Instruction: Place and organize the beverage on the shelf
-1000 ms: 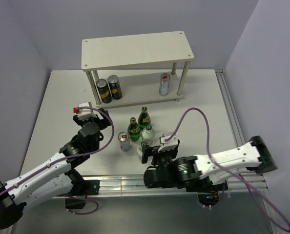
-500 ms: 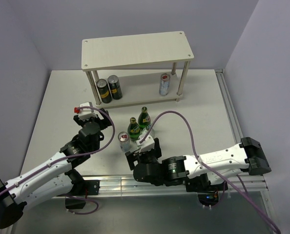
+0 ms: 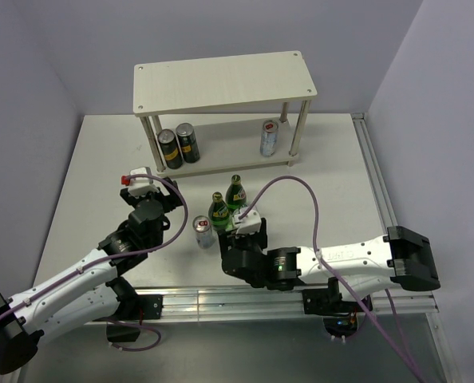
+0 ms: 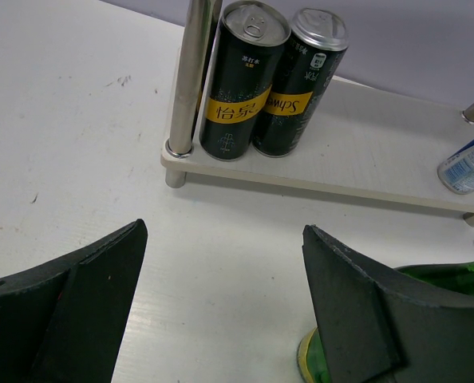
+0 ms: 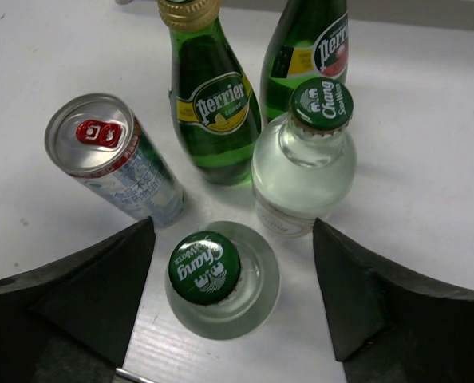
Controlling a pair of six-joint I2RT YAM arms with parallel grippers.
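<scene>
Right wrist: my right claw (image 5: 231,255) open astride a clear green-capped bottle (image 5: 207,270); beyond it, a silver can, two green bottles and another clear one on the table, five drinks (image 5: 213,104) left.

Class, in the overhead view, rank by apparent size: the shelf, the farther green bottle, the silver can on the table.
1. The shelf, clearly largest.
2. The green bottle and the silver can look about alike, so unranked.

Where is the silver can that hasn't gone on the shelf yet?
In the top view the silver can stands on the table at the cluster's left end, beside a green Perrier bottle.
</scene>
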